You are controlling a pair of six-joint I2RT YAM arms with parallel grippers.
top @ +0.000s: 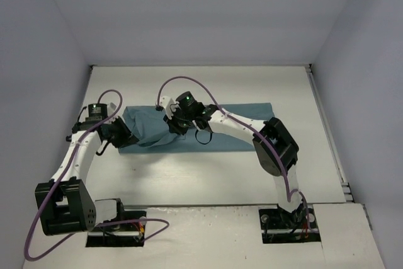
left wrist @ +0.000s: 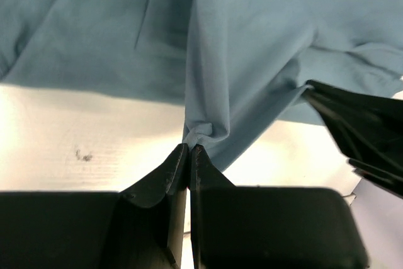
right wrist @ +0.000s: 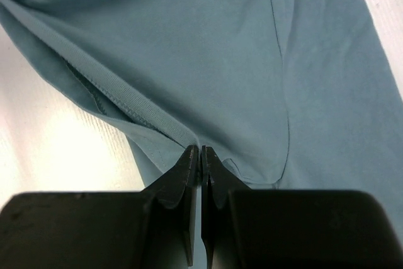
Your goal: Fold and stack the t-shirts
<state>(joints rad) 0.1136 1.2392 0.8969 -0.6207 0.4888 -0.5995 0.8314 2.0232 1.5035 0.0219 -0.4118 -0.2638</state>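
Note:
The teal t-shirt (top: pixel 233 127) lies folded along the far middle of the white table (top: pixel 208 174). Its left end is lifted and bunched between the two grippers. My left gripper (top: pixel 126 135) is shut on a pinched edge of the t-shirt (left wrist: pixel 252 48), held above the table in the left wrist view. My right gripper (top: pixel 178 125) is shut on the ribbed collar edge of the t-shirt (right wrist: pixel 208 55), as the right wrist view shows. The right gripper's fingers (left wrist: pixel 359 127) show at the right edge of the left wrist view.
Grey walls enclose the table on the left, back and right. Purple cables (top: pixel 189 80) loop over both arms. The arm bases (top: pixel 113 215) sit at the near edge. A small dark mark (left wrist: pixel 83 154) lies on the table.

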